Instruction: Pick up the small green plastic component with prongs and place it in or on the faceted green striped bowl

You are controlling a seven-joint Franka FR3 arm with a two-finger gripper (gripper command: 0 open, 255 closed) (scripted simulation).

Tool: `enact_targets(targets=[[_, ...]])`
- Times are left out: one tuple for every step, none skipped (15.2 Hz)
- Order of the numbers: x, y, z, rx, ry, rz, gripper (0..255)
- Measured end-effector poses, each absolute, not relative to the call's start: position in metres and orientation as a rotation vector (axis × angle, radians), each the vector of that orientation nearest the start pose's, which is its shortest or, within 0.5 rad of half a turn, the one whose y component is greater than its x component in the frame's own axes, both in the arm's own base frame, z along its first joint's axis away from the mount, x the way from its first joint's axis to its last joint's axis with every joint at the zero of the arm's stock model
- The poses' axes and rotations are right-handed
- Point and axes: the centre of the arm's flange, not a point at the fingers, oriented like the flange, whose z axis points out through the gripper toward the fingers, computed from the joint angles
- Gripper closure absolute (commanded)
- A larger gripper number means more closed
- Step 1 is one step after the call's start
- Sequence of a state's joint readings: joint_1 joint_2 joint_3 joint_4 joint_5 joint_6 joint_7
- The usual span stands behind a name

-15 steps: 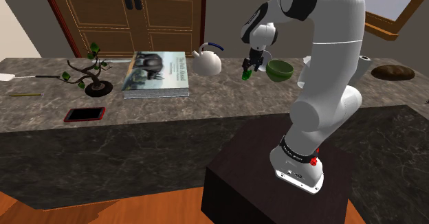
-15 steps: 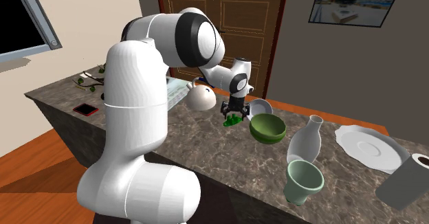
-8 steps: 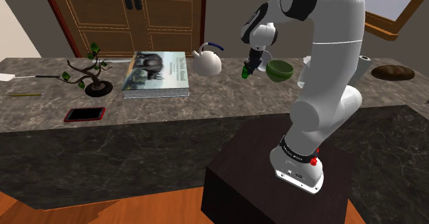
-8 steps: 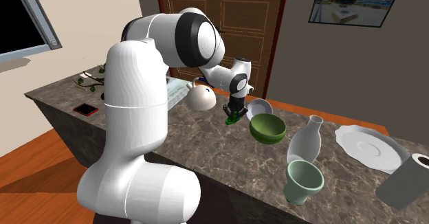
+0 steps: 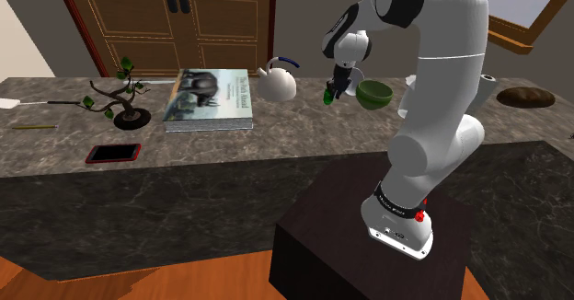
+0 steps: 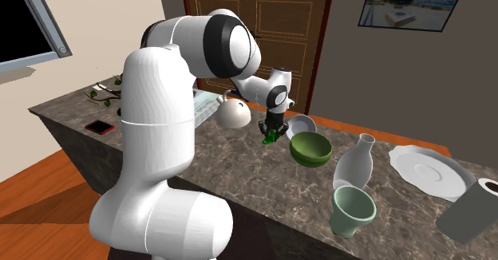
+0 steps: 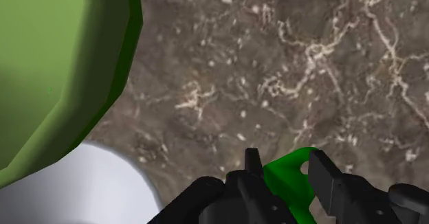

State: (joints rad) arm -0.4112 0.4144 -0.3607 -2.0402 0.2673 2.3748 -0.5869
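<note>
My black gripper (image 5: 333,90) is shut on the small green component (image 5: 329,96) and holds it just above the dark marble counter (image 5: 276,132). In the second exterior view the gripper (image 6: 274,131) hangs a short way to the left of the faceted green bowl (image 6: 310,148), with the component (image 6: 270,137) at its tips. In the wrist view the green component (image 7: 285,176) is clasped between the two fingers of the gripper (image 7: 282,162). The green bowl (image 7: 55,64) lies beyond and to one side of it. The bowl (image 5: 374,93) sits just right of the gripper in the shoulder view.
A white dish (image 6: 302,125) stands behind the green bowl, and a white teapot (image 5: 276,84) beside the gripper. A book (image 5: 210,98), a bonsai (image 5: 120,96) and a red phone (image 5: 113,153) lie further left. A white vase (image 6: 355,163), a pale green cup (image 6: 353,210) and a plate (image 6: 431,171) stand past the bowl.
The fingers stood open around the component a second ago; they have shut on it and it has risen slightly off the counter.
</note>
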Motion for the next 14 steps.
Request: enact_targets(targets=[[0.434, -0.411, 0.249, -3.038, 0.549, 0.020, 0], [0.442, -0.414, 0.256, -3.038, 0.549, 0.029, 0], [0.454, -0.419, 0.261, -3.039, 0.550, 0.040, 0], [0.463, -0.424, 0.268, -3.039, 0.549, 0.051, 0], [0.466, -0.426, 0.268, -3.039, 0.549, 0.056, 0], [0.468, -0.427, 0.266, -3.039, 0.549, 0.060, 0], [0.469, -0.427, 0.263, -3.039, 0.546, 0.059, 0], [0.470, -0.427, 0.259, -3.040, 0.545, 0.059, 0], [0.470, -0.427, 0.254, -3.039, 0.546, 0.060, 0], [0.469, -0.427, 0.249, -3.039, 0.547, 0.062, 0], [0.470, -0.427, 0.243, -3.039, 0.547, 0.062, 0], [0.469, -0.426, 0.239, -3.039, 0.548, 0.063, 0], [0.468, -0.426, 0.237, -3.039, 0.549, 0.064, 0], [0.468, -0.426, 0.235, -3.039, 0.549, 0.064, 0]])
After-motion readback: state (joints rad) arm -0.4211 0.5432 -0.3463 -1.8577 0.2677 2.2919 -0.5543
